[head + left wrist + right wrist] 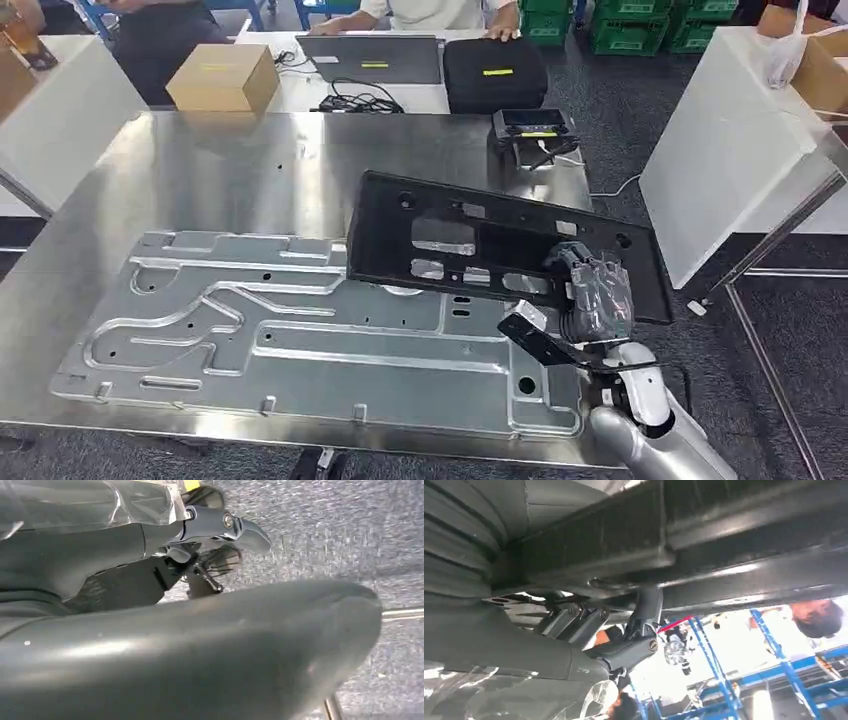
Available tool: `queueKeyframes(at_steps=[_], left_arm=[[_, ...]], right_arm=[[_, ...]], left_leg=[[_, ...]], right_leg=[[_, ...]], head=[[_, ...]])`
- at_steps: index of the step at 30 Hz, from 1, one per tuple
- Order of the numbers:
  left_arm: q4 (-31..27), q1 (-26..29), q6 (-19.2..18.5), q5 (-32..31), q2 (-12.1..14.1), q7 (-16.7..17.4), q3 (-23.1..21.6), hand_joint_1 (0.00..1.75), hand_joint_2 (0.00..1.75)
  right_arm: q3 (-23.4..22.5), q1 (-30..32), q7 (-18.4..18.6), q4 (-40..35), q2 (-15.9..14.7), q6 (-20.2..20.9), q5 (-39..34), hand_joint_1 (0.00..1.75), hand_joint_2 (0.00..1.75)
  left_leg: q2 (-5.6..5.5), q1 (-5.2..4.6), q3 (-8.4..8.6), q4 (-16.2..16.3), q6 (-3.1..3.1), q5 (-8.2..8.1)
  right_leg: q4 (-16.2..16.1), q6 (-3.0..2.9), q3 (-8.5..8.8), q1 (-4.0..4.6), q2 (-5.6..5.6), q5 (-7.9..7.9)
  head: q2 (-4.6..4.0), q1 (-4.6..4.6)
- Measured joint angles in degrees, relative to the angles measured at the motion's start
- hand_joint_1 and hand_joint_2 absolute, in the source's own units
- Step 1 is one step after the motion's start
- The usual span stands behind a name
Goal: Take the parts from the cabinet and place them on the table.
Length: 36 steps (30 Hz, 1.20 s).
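A long black plastic panel [480,250] hangs tilted just above the right half of the steel table [250,170]. My right hand [597,297] grips its near right edge. The right wrist view has the panel's underside [724,540] with my fingers [639,650] hooked on its rim. A large silver stamped metal panel [300,340] lies flat on the table, and the black panel's left end overlaps it. My left hand [200,650] hangs over grey floor with nothing in it and its fingers [240,530] spread.
At the back lie a cardboard box [222,78], a laptop [375,58], a black case [494,72] and a small controller [533,128]. A person [440,12] sits behind them. White cabinets stand at the right [730,140] and left [60,110].
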Motion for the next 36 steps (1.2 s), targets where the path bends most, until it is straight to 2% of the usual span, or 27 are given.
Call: queueKeyframes(at_steps=[1, 3, 4, 5, 6, 8, 9, 12, 14, 15, 17, 19, 20, 21, 23, 24, 25, 27, 28, 29, 30, 31, 32, 33, 34, 35, 36], left_arm=[[0.0, -0.09, 0.0, 0.11, 0.0, 0.17, 0.0, 0.0, 0.0], [0.0, 0.04, -0.17, 0.33, -0.02, 0.15, 0.0, 0.0, 0.0], [0.0, 0.15, -0.28, 0.52, -0.04, 0.13, 0.0, 0.0, 0.0], [0.0, 0.33, -0.46, 0.66, -0.04, 0.06, 0.0, 0.0, 0.0], [0.0, 0.48, -0.55, 0.72, -0.04, 0.04, 0.0, 0.0, 0.0], [0.0, 0.61, -0.63, 0.87, -0.15, 0.02, 0.0, 0.0, 0.0], [0.0, 0.61, -0.68, 1.01, -0.2, 0.02, 0.0, 0.0, 0.0], [0.0, 0.81, -0.74, 1.27, -0.31, -0.16, 0.0, 0.0, 0.0], [0.02, 1.13, -0.79, 1.64, -0.24, -0.37, 0.0, 0.0, 0.0], [0.02, 1.28, -0.79, 1.68, -0.28, -0.46, 0.0, 0.0, 0.0], [0.02, 1.32, -0.83, 1.79, -0.28, -0.66, 0.0, 0.0, 0.0], [0.02, 1.36, -0.83, 1.97, -0.31, -0.75, 0.0, 0.0, 0.0], [0.02, 1.42, -0.81, 2.03, -0.33, -0.83, -0.02, 0.0, 0.0], [0.02, 1.45, -0.79, 2.08, -0.33, -0.96, -0.02, 0.0, 0.0], [0.02, 1.31, -0.68, 2.47, -0.31, -1.07, -0.02, 0.0, 0.0], [0.02, 1.16, -0.59, 2.58, -0.28, -1.12, 0.0, 0.0, 0.0], [0.02, 1.11, -0.5, 2.58, -0.24, -1.18, 0.0, 0.0, 0.0], [0.02, 1.2, -0.06, 2.54, -0.24, -1.8, 0.0, 0.0, 0.0], [0.02, 1.29, 0.26, 2.51, -0.2, -2.25, 0.0, 0.0, 0.0], [0.04, 1.25, 0.42, 2.45, -0.17, -2.82, 0.0, 0.0, 0.0], [0.04, 1.2, 0.46, 2.4, -0.17, -3.24, 0.0, 0.0, 0.0], [0.04, 1.18, 0.48, 2.38, -0.17, -3.52, 0.0, 0.0, 0.0], [0.04, 1.25, 0.59, 2.38, -0.17, -3.74, 0.0, 0.0, 0.0], [0.04, 1.49, 0.79, 2.36, -0.24, -4.08, 0.0, 0.0, 0.0], [0.04, 1.62, 0.96, 2.36, -0.33, -4.15, 0.0, 0.0, 0.0], [0.04, 1.69, 1.2, 2.36, -0.33, -4.22, 0.0, 0.0, 0.0], [0.04, 1.76, 1.4, 2.38, -0.33, -4.29, 0.0, 0.0, 0.0]], right_arm=[[0.09, -0.26, -0.07, 0.06, 0.0, 0.04, 0.0, 1.75, 1.75], [0.2, -0.25, -0.07, 0.24, 0.09, 0.28, 0.0, 1.75, 1.75], [0.33, -0.25, -0.04, 0.31, 0.09, 0.53, 0.11, 1.75, 1.75], [0.48, -0.25, 0.07, 0.31, 0.09, 0.88, 0.2, 1.75, 1.75], [0.59, -0.27, 0.24, 0.31, 0.09, 1.14, 0.22, 1.75, 1.75], [0.66, -0.54, 0.42, 0.31, 0.09, 1.6, 0.26, 1.75, 1.75], [0.68, -0.8, 0.5, 0.31, 0.09, 1.73, 0.28, 1.75, 1.75], [0.87, -1.31, 0.63, 0.31, 0.17, 2.3, 0.33, 1.75, 1.75], [1.16, -1.48, 0.66, 0.42, 0.2, 2.56, 0.35, 1.75, 1.75], [1.27, -1.84, 0.68, 0.44, 0.22, 2.71, 0.35, 1.75, 1.75], [1.4, -1.85, 0.79, 0.44, 0.39, 2.78, 0.35, 1.75, 1.75], [1.57, -1.85, 0.74, 0.44, 0.39, 2.86, 0.35, 1.75, 1.75], [1.62, -1.84, 0.74, 0.44, 0.39, 2.89, 0.35, 1.75, 1.75], [1.7, -1.87, 0.74, 0.44, 0.39, 2.99, 0.37, 1.75, 1.75], [1.75, -2.14, 0.74, 0.44, 0.42, 3.08, 0.35, 1.75, 1.75], [1.75, -2.39, 0.74, 0.42, 0.42, 3.08, 0.35, 1.75, 1.75], [1.7, -2.43, 0.81, 0.44, 0.39, 3.06, 0.37, 1.75, 1.75], [1.73, -2.56, 0.92, 0.44, 0.39, 3.08, 0.35, 1.75, 1.75], [1.84, -2.52, 1.03, 0.41, 0.46, 3.08, 0.35, 1.75, 1.75], [1.84, -2.5, 1.18, 0.41, 0.46, 3.08, 0.35, 1.75, 1.75], [1.84, -2.46, 1.4, 0.46, 0.2, 3.08, 0.35, 1.75, 1.75], [1.86, -2.48, 1.55, 0.46, 0.11, 3.08, 0.35, 1.75, 1.75], [1.92, -2.53, 1.57, 0.46, 0.04, 3.1, 0.37, 1.75, 1.75], [2.08, -2.41, 1.66, 0.46, -0.02, 3.17, 0.35, 1.75, 1.75], [2.21, -2.25, 1.81, 0.46, -0.02, 3.28, 0.35, 1.75, 1.75], [2.21, -2.07, 1.92, 0.46, -0.07, 3.37, 0.35, 1.75, 1.75], [2.23, -2.01, 2.01, 0.46, -0.15, 3.5, 0.37, 1.75, 1.75]], left_leg=[[0.08, 0.01, -0.08, -0.03, 0.35, 0.19], [0.09, -0.27, -0.3, -0.01, 0.47, 0.28], [0.06, -0.42, -0.47, 0.03, 0.61, 0.38], [0.03, -0.53, -0.5, 0.04, 0.64, 0.44], [-0.01, -0.58, -0.5, 0.09, 0.65, 0.47], [0.0, -0.58, -0.68, 0.8, 0.57, 0.4], [0.01, -0.77, -1.24, 1.53, 0.27, 0.18], [0.1, -1.04, -2.36, 2.53, -0.05, 0.44], [0.02, -0.93, -2.81, 2.79, -0.27, 0.35], [-0.11, -0.89, -3.64, 4.5, -1.11, -1.9], [-0.07, 0.14, -6.77, 13.38, -2.51, -7.97], [-0.04, 0.77, -8.92, 21.23, -3.12, -11.6], [-0.05, 0.95, -8.25, 21.39, -3.21, -11.53], [-0.05, 1.04, -6.05, 18.64, -3.15, -10.54], [-0.12, 0.85, 1.79, 6.61, -2.38, -6.82], [-0.34, 0.56, 5.32, 1.49, -1.68, -6.05], [-0.2, 0.33, 5.58, 0.45, -1.81, -6.41], [-0.14, -0.2, 5.02, 0.52, -1.29, -5.81], [-0.09, -0.47, 4.91, 0.37, -0.77, -5.45], [-0.09, -0.68, 4.87, -1.17, -0.01, -4.1], [0.21, -0.11, 5.53, -2.3, -0.24, -2.63], [0.03, -0.09, 5.17, -2.81, 0.01, -2.13], [0.09, -0.07, 4.65, -2.65, 0.34, -1.6], [0.18, -0.15, 4.15, -2.54, 0.22, -1.33], [0.23, -0.26, 3.59, -2.43, 0.32, -1.05], [0.25, -0.27, 2.98, -2.04, 0.24, -0.84], [0.25, -0.21, 2.33, -1.48, 0.17, -0.79]], right_leg=[[3.89, -0.28, -1.59, 0.15, 0.01, -2.76], [12.84, -0.48, -5.18, 0.64, 0.02, -7.16], [15.54, -0.5, -6.14, 0.81, 0.02, -7.84], [14.94, -0.59, -5.48, 0.93, 0.02, -6.93], [12.06, -0.73, -3.74, 1.0, 0.01, -5.2], [1.65, -0.92, 2.12, 1.03, -0.1, -0.55], [-1.93, -1.02, 3.64, 1.06, -0.39, -0.28], [-2.11, -2.0, 3.02, 1.37, -0.18, 0.37], [-2.27, -2.65, 2.53, 0.75, -0.4, 1.05], [-2.25, -2.96, 2.04, 0.79, -0.45, 1.5], [-2.25, -3.17, 1.07, 0.72, -0.49, 2.2], [-2.22, -3.11, 0.16, 0.72, -0.49, 2.87], [-2.22, -3.07, -0.27, 0.71, -0.51, 3.23], [-2.22, -3.01, -0.71, 0.71, -0.49, 3.62], [-2.29, -2.81, -1.37, 0.72, -0.41, 4.44], [-2.33, -2.71, -1.44, 0.49, -0.45, 4.71], [-2.5, -2.23, -1.54, 0.52, -0.48, 5.05], [-2.81, -1.4, -1.59, 0.03, -0.54, 5.65], [-3.45, -0.85, -1.4, -0.11, -0.53, 6.29], [-4.17, -0.32, -1.29, 0.12, -0.42, 6.87], [-3.27, -0.47, -1.93, 0.0, -0.5, 5.98], [-1.0, -0.56, -2.71, 0.49, -0.3, 3.52], [3.21, -0.61, -4.24, 0.53, -0.24, 0.48], [8.46, -0.67, -6.03, 0.6, -0.21, -2.35], [12.63, -0.61, -7.3, 0.64, -0.21, -4.17], [14.24, -0.54, -7.48, 0.67, -0.22, -4.51], [12.76, -0.46, -6.11, 0.65, -0.25, -3.63]], head=[[0.0, 0.02], [0.0, 0.04], [0.0, 0.04], [0.0, 0.04], [-0.02, 0.04], [0.0, 0.04], [0.0, 0.04], [0.0, 0.0], [0.0, 0.0], [0.0, -0.07], [0.0, -0.09], [0.0, -0.07], [0.0, -0.07], [0.0, -0.07], [0.0, -0.07], [0.0, -0.07], [0.0, -0.07], [0.0, -0.02], [0.0, -0.07], [0.0, -0.04], [0.0, -0.02], [0.0, 0.02], [0.0, 0.04], [0.0, 0.02], [0.0, 0.04], [0.0, 0.02], [0.0, 0.04]])
